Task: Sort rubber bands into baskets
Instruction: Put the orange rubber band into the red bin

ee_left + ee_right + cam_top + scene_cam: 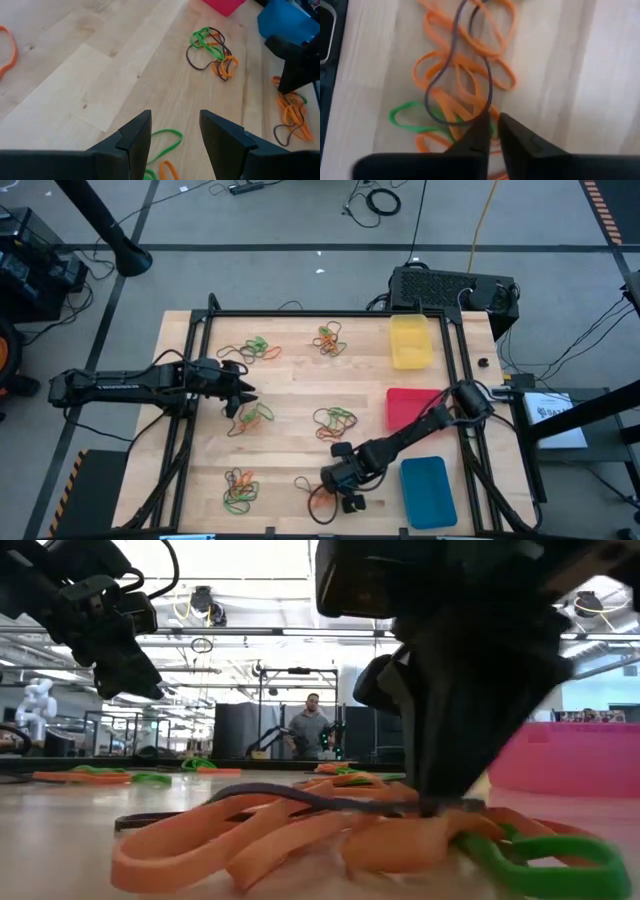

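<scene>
Rubber bands lie in several small orange, green and dark heaps on the wooden table (290,450). My right gripper (338,486) stands at the near heap (318,498), its fingers pointing down into it and shut on a dark band (451,75) among orange ones. The yellow basket (410,340), red basket (410,408) and blue basket (428,492) stand in a row along the table's right side. My left gripper (243,392) hovers open above the table's left half, over a green band (167,140), and touches nothing. My right gripper pinches the dark band (482,107) between its two fingertips, at the loop's end nearest the fingers. The fingers come from above, slanting down. The band's other parts lie slack on the orange bands (300,830), which rest on the table; whether an orange band is pinched too, I cannot tell.
A black box (450,288) stands beyond the table's far right corner. A black frame (210,315) runs round the tabletop. Other heaps lie at the far left (255,348), far middle (328,338), middle (335,420) and near left (240,490). A person (312,730) stands far off in the room.
</scene>
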Tool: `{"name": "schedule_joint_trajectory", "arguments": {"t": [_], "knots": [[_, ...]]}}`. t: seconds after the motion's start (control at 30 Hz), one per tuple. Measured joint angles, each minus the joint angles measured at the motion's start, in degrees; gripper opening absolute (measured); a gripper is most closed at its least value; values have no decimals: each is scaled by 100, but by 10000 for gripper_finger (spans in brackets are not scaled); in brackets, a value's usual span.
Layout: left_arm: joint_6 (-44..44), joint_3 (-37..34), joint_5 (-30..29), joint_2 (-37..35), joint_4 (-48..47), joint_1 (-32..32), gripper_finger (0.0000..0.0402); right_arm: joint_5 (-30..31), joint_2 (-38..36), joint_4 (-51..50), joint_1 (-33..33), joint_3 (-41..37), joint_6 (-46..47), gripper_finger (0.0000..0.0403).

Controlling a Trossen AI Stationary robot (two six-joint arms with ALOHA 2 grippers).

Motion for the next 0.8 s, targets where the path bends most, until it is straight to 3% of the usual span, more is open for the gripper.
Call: {"name": "schedule_joint_trajectory", "arguments": {"t": [0.43,0.8], "knots": [[0,0,1,0,3,0,175,123,-901,-42,-219,-4,358,3],[21,0,-40,0,20,0,175,1920,-1642,-1582,-195,-2,589,1]]}}
